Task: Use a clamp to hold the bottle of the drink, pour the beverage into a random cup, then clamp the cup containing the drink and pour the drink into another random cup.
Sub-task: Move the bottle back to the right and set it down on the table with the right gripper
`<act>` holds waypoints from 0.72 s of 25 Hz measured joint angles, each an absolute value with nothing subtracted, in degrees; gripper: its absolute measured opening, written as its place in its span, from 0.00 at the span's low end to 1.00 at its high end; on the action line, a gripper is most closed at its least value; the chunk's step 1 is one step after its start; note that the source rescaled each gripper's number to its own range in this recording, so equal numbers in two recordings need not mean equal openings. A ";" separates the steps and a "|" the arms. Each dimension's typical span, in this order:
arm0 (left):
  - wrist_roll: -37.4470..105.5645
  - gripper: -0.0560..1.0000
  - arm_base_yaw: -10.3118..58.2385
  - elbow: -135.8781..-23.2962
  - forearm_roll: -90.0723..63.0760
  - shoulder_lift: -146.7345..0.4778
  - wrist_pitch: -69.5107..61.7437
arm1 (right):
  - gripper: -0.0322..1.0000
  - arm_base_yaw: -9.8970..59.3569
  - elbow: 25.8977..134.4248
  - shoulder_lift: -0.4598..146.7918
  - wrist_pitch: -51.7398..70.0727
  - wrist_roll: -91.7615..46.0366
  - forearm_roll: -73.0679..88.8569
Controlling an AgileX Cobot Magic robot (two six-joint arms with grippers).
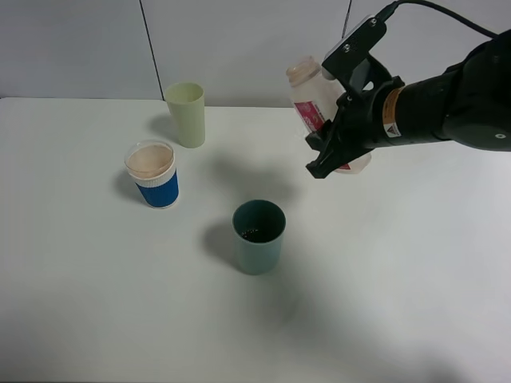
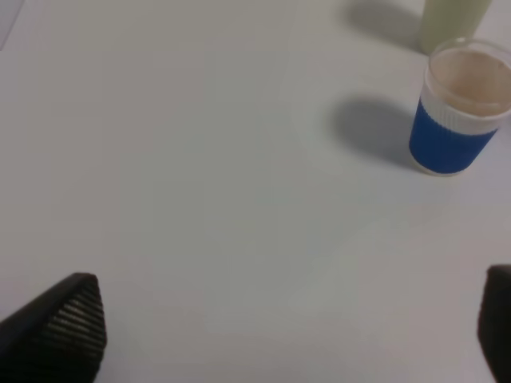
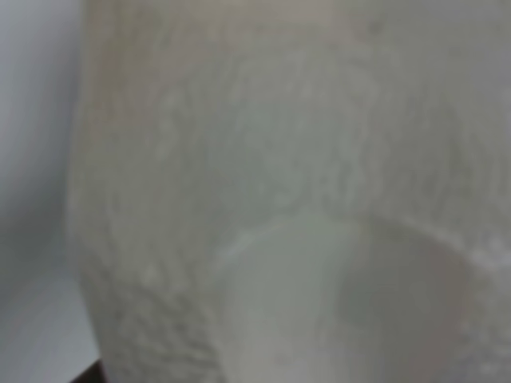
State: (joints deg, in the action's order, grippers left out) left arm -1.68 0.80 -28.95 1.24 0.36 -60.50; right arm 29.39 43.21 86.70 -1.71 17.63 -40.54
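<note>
A plain white table (image 1: 96,319) stands against a pale grey wall (image 1: 72,48) with thin dark seams. The light is soft and the shadows are faint.

Table (image 1: 80,319); teal cup (image 1: 259,239), blue cup (image 1: 157,182), yellow-green cup (image 1: 186,116)

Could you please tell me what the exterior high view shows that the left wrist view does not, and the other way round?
Only the exterior high view shows the right claw shut on the bottle, and the teal cup with a little dark beverage inside. Only the left wrist view shows the left claw, open, with nothing between its fingertips. Both show the blue cup with its white rim, the pale yellow-green cup and the white table.
</note>
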 joint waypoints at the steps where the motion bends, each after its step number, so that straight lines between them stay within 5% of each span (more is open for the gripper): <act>1: -1.68 0.79 0.80 -28.95 1.24 0.36 -60.50 | 0.07 28.76 43.21 86.70 -2.71 16.97 -39.29; 11: -1.68 0.79 0.80 -28.95 1.24 0.36 -60.50 | 0.07 26.16 43.15 86.70 -7.16 4.57 -24.58; 18: -1.68 0.79 0.80 -28.95 1.24 0.36 -60.50 | 0.07 26.15 32.94 86.61 -23.66 -10.49 -10.27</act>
State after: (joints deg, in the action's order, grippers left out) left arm -1.68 0.80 -28.95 1.24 0.36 -60.50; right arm 26.15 32.94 86.61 -23.66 -10.49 -10.27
